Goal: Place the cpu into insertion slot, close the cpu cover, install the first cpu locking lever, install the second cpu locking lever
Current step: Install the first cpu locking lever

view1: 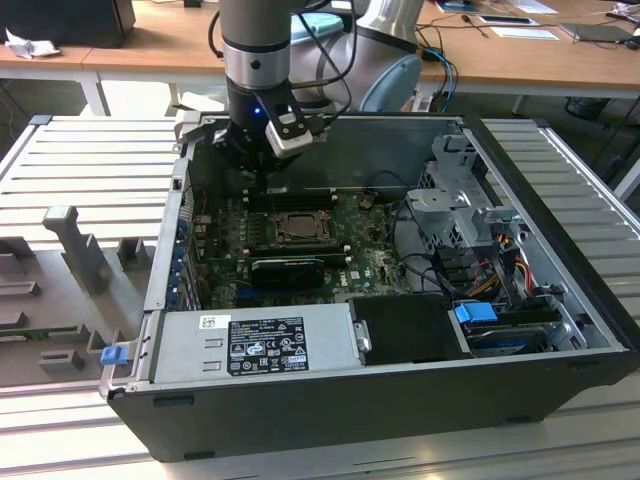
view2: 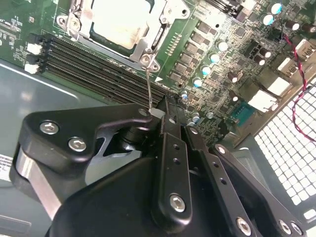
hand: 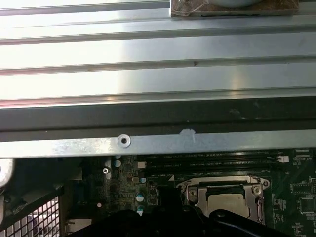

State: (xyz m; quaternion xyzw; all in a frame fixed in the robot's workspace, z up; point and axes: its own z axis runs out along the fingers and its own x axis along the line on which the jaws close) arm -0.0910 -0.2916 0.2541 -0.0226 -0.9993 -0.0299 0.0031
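The pale cpu (view2: 118, 17) lies flat in the insertion slot (view1: 300, 226) on the green board. The silver cpu cover (view2: 159, 34) is folded down around it, with the chip showing through its window. In the first wrist view the cpu (hand: 228, 201) sits framed by the cpu cover (hand: 190, 193). A thin wire locking lever (view2: 149, 84) rises from the socket's corner to my gripper (view2: 159, 112), whose black fingers are shut on the lever's flat end. In the exterior view the gripper (view1: 262, 178) hangs over the back edge of the board, just behind the socket.
Long black ribbed slots (view2: 89, 64) run beside the socket under the lever. The case's metal wall (hand: 148, 145) is close behind the gripper. A black card (view1: 290, 268), a power supply (view1: 255, 345), a drive cage (view1: 460, 200) and loose cables (view2: 296, 54) crowd the case.
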